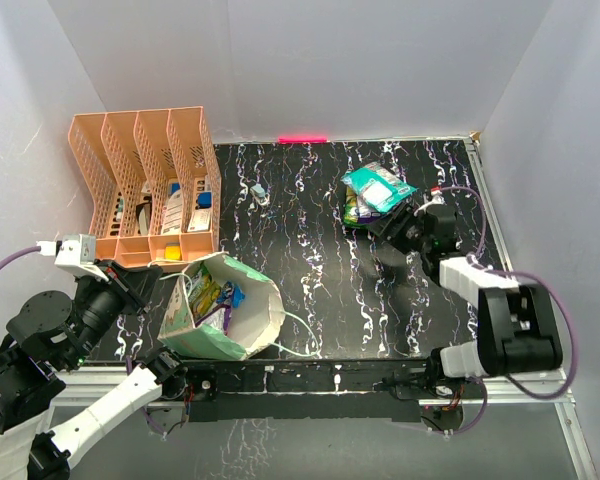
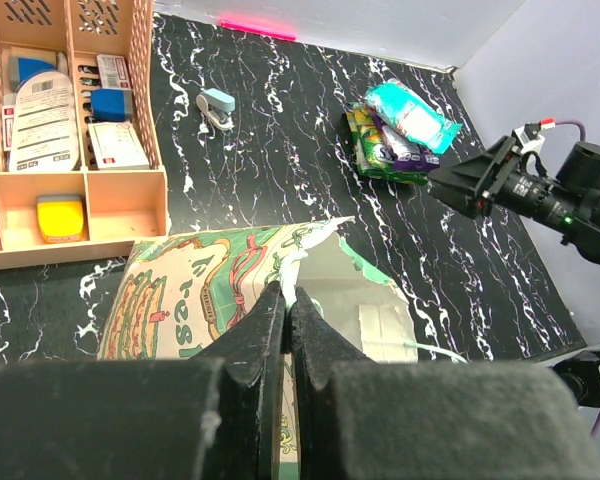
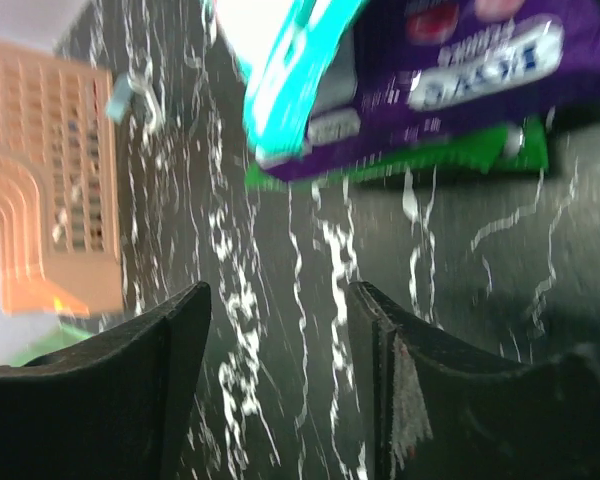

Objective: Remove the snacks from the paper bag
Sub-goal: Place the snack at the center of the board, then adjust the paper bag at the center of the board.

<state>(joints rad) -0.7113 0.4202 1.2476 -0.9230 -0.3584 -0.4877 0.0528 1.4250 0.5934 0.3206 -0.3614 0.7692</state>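
Observation:
The paper bag (image 1: 242, 322) lies near the front left with its mouth open, and a green-and-yellow packet and a blue one (image 1: 212, 293) show inside. My left gripper (image 1: 158, 287) is shut on the bag's handle; in the left wrist view the fingertips (image 2: 288, 296) pinch the white handle of the bag (image 2: 180, 300). A pile of snacks (image 1: 376, 193), teal on purple on green, lies at the back right and also shows in the left wrist view (image 2: 398, 132). My right gripper (image 1: 392, 226) is open and empty just in front of that pile (image 3: 420, 80), jaws wide apart (image 3: 280, 300).
The orange file rack (image 1: 145, 185) with small items stands at the back left, right behind the bag (image 2: 70, 190). A small stapler (image 1: 261, 192) lies on the black marbled table (image 1: 320, 270). White walls close in the left, back and right sides.

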